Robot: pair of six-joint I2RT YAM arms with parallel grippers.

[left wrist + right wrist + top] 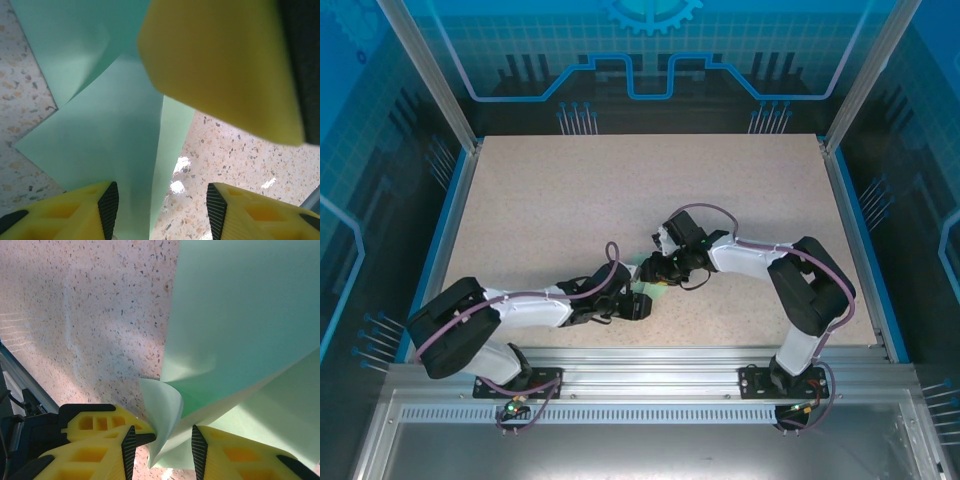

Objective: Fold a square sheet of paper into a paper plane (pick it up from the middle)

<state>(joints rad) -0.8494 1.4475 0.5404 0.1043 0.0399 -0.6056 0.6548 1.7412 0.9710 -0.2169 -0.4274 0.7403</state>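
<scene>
While the fold is only part made, the left gripper [162, 212] sits low over the table [540, 200], front middle, jaws spread wide and gripping nothing. The square sheet of paper [110, 140] lies on the tabletop just ahead of it. A narrow strip of the sheet runs between the two pads, unpinched. It is pale mint green with a flap lapped over at the far left and layers overlapping, so not a plain square. From above it shows as a small green patch between the two gripper heads, which are nearly touching. A yellow finger [220, 65] of the right gripper [164, 452] hangs close over the sheet. The right gripper's jaws are part open with a narrow gap, and a curled-up edge of the sheet stands between the pads. That edge looks loose rather than squashed flat, so I'd call it not clamped. Sheet beside the curl looks lifted off the table.

Step, my read: mid-fold, with the right side taking an edge to bring over and the left placed to hold the sheet down. The next move needs the left to pin first so nothing slides, then the right jaws to close on the curl without crumpling it. No plane shape yet.
</scene>
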